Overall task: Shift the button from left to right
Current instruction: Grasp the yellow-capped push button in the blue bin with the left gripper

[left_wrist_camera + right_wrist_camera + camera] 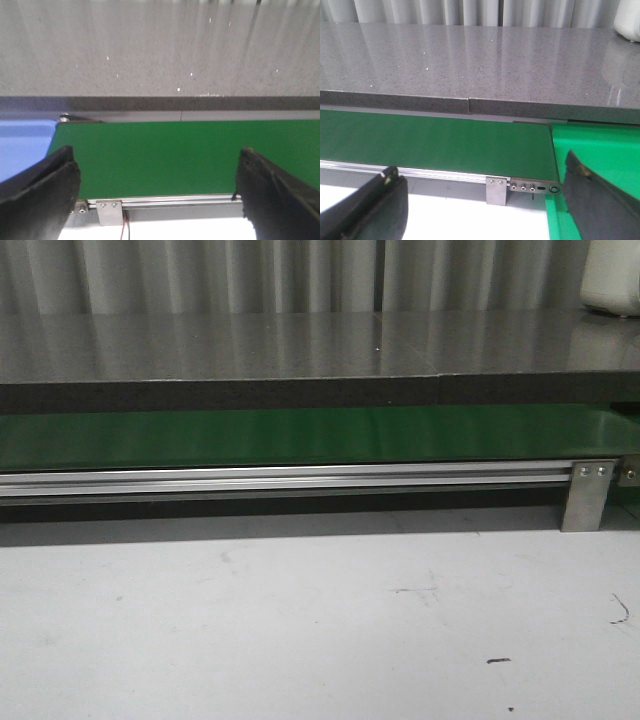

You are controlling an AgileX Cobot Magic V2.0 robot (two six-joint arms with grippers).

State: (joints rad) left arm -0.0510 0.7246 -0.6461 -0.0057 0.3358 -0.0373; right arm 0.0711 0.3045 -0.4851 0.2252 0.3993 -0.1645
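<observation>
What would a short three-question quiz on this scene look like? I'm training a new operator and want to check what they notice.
1. True or false: the button is lying on the green conveyor belt.
2. Multiple choice: how do the left gripper fingers stand? A) wide apart, nothing between them; B) shut on a part; C) out of view.
3. Short answer: what lies just behind the belt in the front view?

Key
1. False; no button shows in any view.
2. A.
3. A grey speckled countertop. The right gripper is open and empty too.
</observation>
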